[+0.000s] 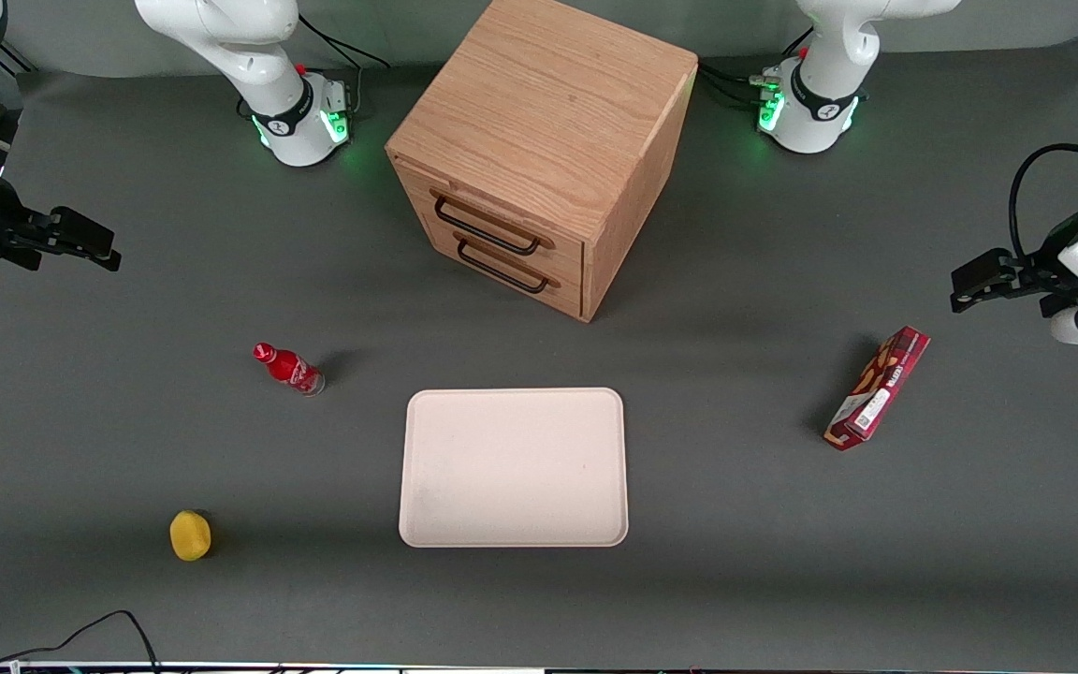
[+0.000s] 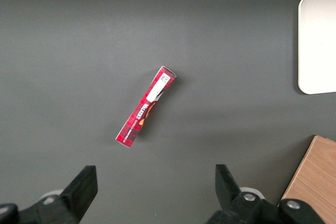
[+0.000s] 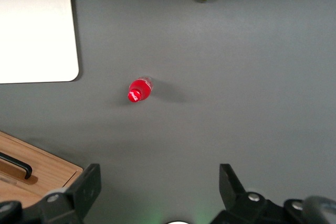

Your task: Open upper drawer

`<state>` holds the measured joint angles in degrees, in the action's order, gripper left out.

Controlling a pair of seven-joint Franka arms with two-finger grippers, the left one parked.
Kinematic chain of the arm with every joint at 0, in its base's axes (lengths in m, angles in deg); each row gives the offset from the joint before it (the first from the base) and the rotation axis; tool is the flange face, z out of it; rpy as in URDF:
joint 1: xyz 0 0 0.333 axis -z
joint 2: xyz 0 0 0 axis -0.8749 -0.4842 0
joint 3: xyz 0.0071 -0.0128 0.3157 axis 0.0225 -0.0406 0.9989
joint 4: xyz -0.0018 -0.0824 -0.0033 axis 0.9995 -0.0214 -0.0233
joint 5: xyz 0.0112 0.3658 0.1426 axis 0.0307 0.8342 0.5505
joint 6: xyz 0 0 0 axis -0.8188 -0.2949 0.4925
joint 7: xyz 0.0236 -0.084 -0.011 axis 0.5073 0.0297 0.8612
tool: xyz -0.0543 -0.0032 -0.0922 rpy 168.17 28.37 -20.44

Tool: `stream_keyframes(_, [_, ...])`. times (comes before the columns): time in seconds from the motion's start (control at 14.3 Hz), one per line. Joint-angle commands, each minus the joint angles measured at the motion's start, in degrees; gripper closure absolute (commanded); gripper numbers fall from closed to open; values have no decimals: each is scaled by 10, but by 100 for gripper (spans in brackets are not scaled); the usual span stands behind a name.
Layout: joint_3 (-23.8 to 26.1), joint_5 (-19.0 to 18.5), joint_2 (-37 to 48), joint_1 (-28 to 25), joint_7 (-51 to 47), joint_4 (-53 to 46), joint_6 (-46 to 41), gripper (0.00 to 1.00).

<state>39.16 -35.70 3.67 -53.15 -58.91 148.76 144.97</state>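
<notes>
Gripper (image 1: 80, 241) hangs with jaws apart, holding nothing, at the working arm's end of the table, well apart from the cabinet (image 1: 548, 103). Upper drawer (image 1: 492, 217) is shut; its handle (image 1: 488, 229) runs slantwise across the front, just above the lower one.

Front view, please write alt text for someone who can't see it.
A light-oak cube cabinet stands on a grey table, its upper drawer closed, with the open black two-finger gripper hovering at the working arm's end. Nearer the camera lie a cream rectangular tray, a red bottle, a yellow lemon-like object and a red snack box.
</notes>
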Motion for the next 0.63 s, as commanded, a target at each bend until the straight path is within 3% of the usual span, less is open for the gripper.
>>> stream_keyframes(0.0, [3,-15,-4,-1,-17,-9,-1,0])
stream_keyframes(0.56, [20,-13,-13,-25,-9,-8,-23,0])
